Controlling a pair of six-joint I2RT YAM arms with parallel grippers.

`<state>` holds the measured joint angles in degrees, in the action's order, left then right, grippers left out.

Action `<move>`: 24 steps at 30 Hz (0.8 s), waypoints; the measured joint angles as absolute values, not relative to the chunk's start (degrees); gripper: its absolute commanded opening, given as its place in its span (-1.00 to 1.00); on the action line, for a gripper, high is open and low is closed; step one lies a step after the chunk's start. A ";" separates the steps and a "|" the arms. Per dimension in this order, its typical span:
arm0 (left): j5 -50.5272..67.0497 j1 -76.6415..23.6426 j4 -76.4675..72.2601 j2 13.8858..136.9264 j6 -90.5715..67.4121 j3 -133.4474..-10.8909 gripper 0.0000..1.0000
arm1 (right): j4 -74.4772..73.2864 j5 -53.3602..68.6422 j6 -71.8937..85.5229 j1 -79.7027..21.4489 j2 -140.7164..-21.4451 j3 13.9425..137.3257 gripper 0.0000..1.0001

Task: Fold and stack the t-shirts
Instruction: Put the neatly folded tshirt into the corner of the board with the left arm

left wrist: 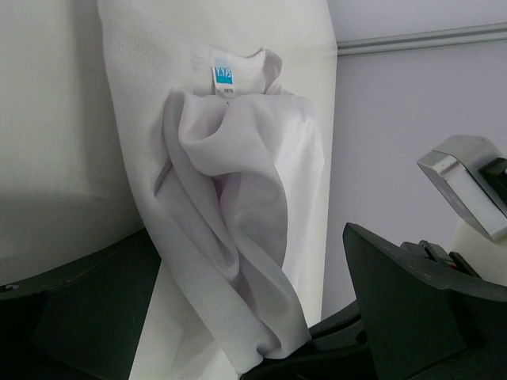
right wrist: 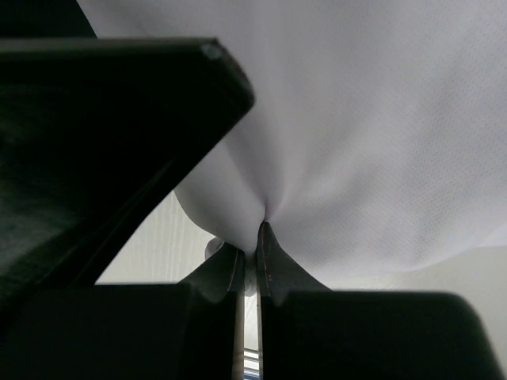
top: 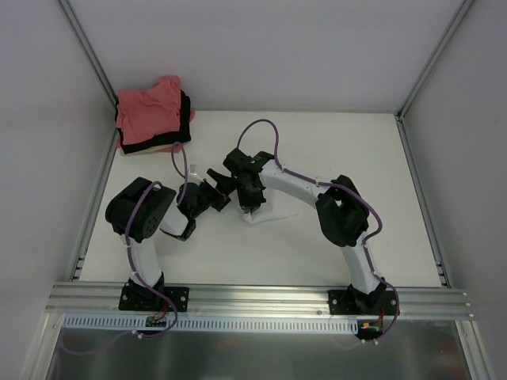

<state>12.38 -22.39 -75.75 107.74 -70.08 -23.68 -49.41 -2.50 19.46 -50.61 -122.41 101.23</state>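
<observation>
A white t-shirt [top: 268, 214] lies bunched at the middle of the table, mostly hidden under both arms. My right gripper [top: 249, 199] is shut on a fold of it, and in the right wrist view the white cloth [right wrist: 356, 119] is pinched between the fingertips [right wrist: 268, 241]. My left gripper [top: 219, 191] stands open just left of it. In the left wrist view the white shirt [left wrist: 238, 182] hangs between the wide fingers [left wrist: 412, 309], its blue neck label [left wrist: 223, 75] showing. The other t-shirts sit stacked at the back left: salmon-pink [top: 149, 111] on top, black [top: 184, 119] under it.
The white table [top: 341, 158] is walled by pale panels with aluminium posts at the corners. A metal rail [top: 261, 297] runs along the near edge by both arm bases. Part of the right arm [left wrist: 463, 182] shows beside my left gripper.
</observation>
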 measured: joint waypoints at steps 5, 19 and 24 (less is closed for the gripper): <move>13.02 -22.39 -75.77 109.30 -70.08 -25.45 0.79 | -49.21 -2.00 19.46 -50.68 -122.19 101.23 -0.99; 14.61 -21.58 -74.26 114.21 -66.61 -27.18 -1.00 | -48.29 -1.26 19.03 -50.89 -121.30 100.55 0.72; 15.20 -20.49 -72.82 111.44 -63.26 -27.44 -1.00 | -48.38 -2.87 18.92 -51.16 -114.39 95.85 0.82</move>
<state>15.20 -20.49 -72.82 111.44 -63.26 -27.44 -48.38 -2.87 18.92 -51.16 -114.39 95.85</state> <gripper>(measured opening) 0.066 0.906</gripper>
